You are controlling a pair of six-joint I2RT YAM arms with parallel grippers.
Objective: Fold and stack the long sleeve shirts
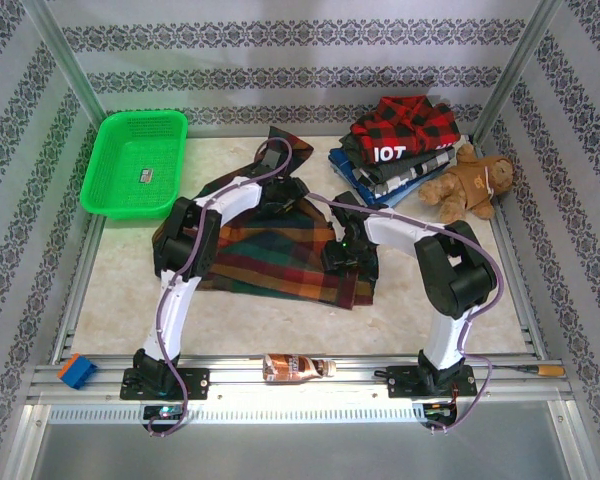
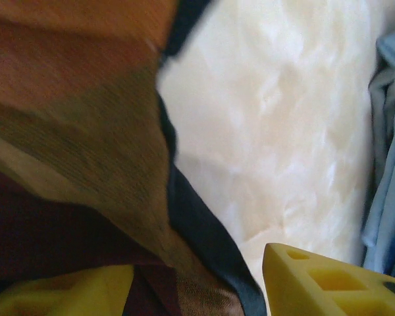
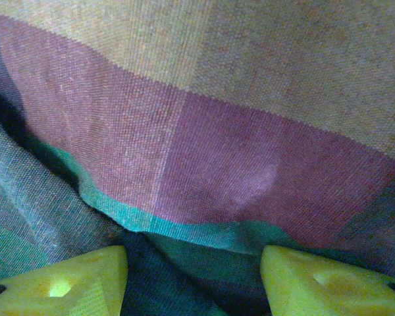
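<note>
The large orange, green, navy and red plaid long sleeve shirt [image 1: 265, 255] lies spread across the middle of the table. My left gripper [image 1: 280, 196] is low over its back edge. In the left wrist view the left gripper [image 2: 196, 276] is open: one yellow finger [image 2: 59, 293] lies over the plaid cloth [image 2: 85, 131], the other over the bare table. My right gripper [image 1: 348, 256] is down on the shirt's right part. Its jaws [image 3: 194, 266] are open astride a green-edged fold [image 3: 184, 227]. Folded long sleeve shirts [image 1: 400, 150] are stacked at the back right, red-black check on top.
A brown teddy bear [image 1: 472, 185] lies right of the stack. A green basket [image 1: 135, 165] stands at the back left. A brown bottle [image 1: 298, 368] and a blue block [image 1: 77, 371] lie on the front rail. Metal posts frame the table's corners.
</note>
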